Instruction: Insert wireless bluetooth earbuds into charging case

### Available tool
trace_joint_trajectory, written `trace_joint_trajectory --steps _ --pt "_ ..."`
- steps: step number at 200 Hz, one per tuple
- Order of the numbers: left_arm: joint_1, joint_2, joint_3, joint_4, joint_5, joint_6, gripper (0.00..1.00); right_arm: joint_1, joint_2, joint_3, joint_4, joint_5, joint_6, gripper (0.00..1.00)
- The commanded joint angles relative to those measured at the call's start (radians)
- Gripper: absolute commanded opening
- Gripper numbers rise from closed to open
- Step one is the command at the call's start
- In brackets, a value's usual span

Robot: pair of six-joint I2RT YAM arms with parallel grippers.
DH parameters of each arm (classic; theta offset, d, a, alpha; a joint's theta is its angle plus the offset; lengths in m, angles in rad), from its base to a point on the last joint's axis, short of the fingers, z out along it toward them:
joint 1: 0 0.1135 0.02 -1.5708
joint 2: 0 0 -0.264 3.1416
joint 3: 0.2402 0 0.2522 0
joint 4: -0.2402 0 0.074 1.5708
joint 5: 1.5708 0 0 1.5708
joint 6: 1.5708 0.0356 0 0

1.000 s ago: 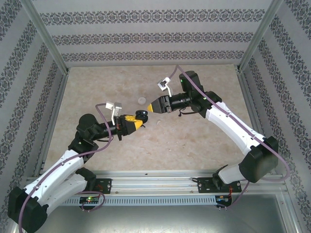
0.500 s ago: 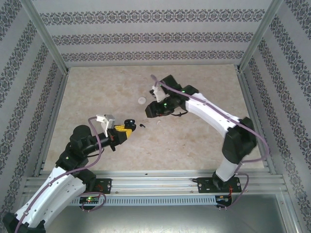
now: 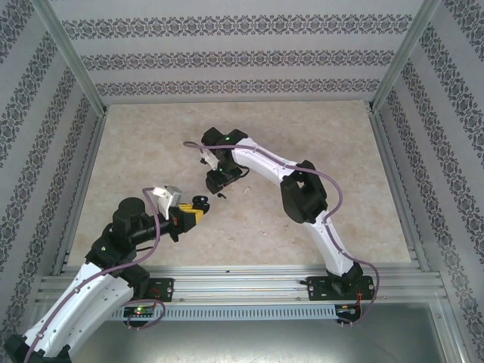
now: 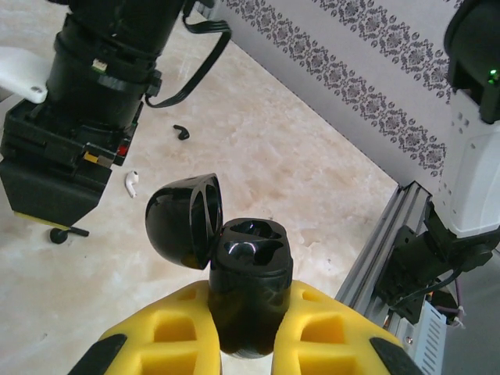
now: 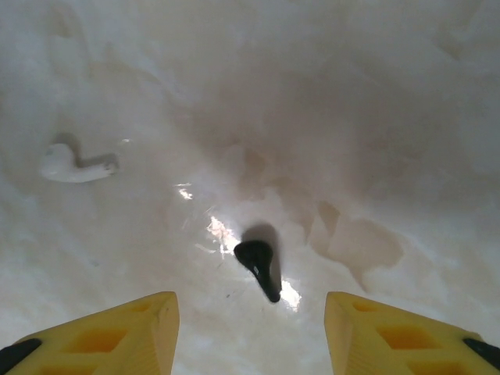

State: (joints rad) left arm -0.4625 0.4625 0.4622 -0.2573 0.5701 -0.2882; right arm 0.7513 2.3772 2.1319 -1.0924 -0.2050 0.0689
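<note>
The left gripper (image 4: 250,332) is closed firmly on a glossy black rounded plastic charging case (image 4: 250,269), which is clamped between matte yellow ribbed fingers (image 4: 176,332). The case's hinged domed lid (image 4: 183,223) is tipped open, and two moulded hollows are exposed inside. In the overhead view the case (image 3: 200,201) is held well above the pale marbled stone-look tabletop (image 3: 151,144).

The right gripper (image 5: 250,312) is pointed down at the tabletop, its yellow fingers spread moderately with nothing gripped. A black stemmed earbud (image 5: 259,267), smooth and curved, is seen lying flat just ahead of the gap between them (image 3: 221,194). A white stemmed earbud (image 5: 74,166) is seen lying apart from it (image 4: 131,183), and a second black earbud (image 4: 181,131) is seen farther off.
</note>
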Motion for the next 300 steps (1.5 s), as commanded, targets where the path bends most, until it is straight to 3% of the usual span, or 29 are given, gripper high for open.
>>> trace_joint_trajectory --steps 1,56,186,234,271,300 --pt "0.005 -0.026 -0.024 -0.039 -0.007 0.015 0.0 0.008 0.045 0.081 -0.094 0.052 -0.07 0.52" --pt "0.005 -0.034 -0.048 -0.031 -0.017 0.012 0.0 0.017 0.109 0.128 -0.098 0.01 -0.09 0.48" --pt "0.005 -0.021 -0.06 -0.015 -0.023 0.004 0.0 0.046 0.162 0.116 -0.117 0.038 -0.107 0.39" --pt "0.005 -0.014 -0.059 -0.011 -0.021 0.005 0.0 0.051 0.164 0.113 -0.115 0.047 -0.069 0.29" --pt "0.005 -0.006 -0.069 0.021 0.014 0.011 0.0 0.048 0.126 0.074 -0.096 0.045 -0.013 0.22" --pt "0.005 0.019 -0.082 0.078 0.067 0.012 0.0 0.038 0.018 -0.074 -0.002 0.027 0.067 0.19"
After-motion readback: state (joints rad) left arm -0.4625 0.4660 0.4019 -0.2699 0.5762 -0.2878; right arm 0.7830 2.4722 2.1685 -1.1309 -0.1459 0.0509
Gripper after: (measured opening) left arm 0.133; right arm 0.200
